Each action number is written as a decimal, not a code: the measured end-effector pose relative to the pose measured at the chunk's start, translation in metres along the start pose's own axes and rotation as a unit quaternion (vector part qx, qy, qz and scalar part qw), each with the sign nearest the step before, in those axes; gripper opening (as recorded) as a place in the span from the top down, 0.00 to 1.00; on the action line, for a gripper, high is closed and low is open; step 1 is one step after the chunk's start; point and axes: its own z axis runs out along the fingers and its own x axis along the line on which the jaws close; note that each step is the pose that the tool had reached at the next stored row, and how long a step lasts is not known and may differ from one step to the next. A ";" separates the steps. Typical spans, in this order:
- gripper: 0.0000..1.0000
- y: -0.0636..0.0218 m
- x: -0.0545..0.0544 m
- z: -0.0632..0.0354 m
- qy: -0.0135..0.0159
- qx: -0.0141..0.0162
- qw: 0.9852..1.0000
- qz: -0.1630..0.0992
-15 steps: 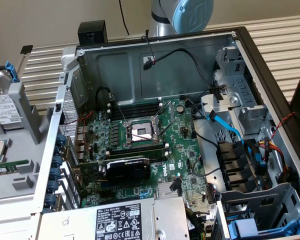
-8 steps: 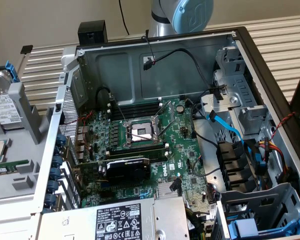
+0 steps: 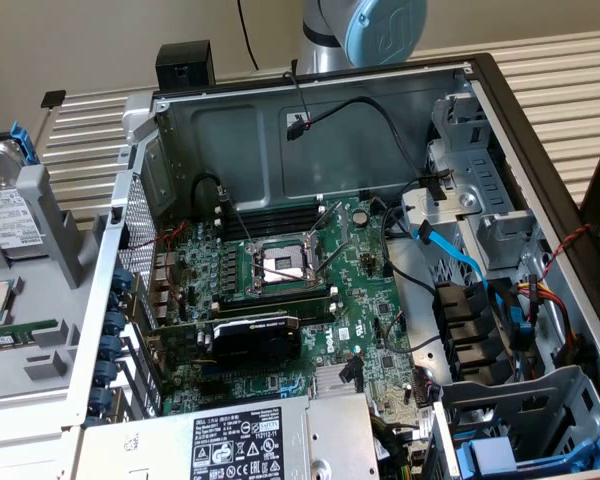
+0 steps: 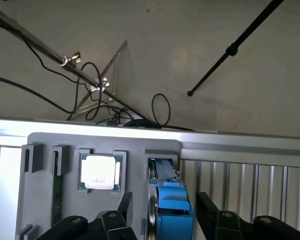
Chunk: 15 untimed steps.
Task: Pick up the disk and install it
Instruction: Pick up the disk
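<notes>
Here spread fingers [image 4: 125, 207] flank the upright disk [image 4: 171, 202].

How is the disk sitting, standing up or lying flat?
Standing on its edge. The disk sits upright in a slot of the grey holder, its thin side and blue frame facing the wrist camera.

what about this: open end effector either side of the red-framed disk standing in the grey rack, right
No: the wrist view shows the disk has a blue frame, not red. The open end effector does flank it in the grey rack.
</notes>
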 end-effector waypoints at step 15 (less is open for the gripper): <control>0.40 -0.0001 0.000 0.0042 -0.002 0.000 1.000 0.016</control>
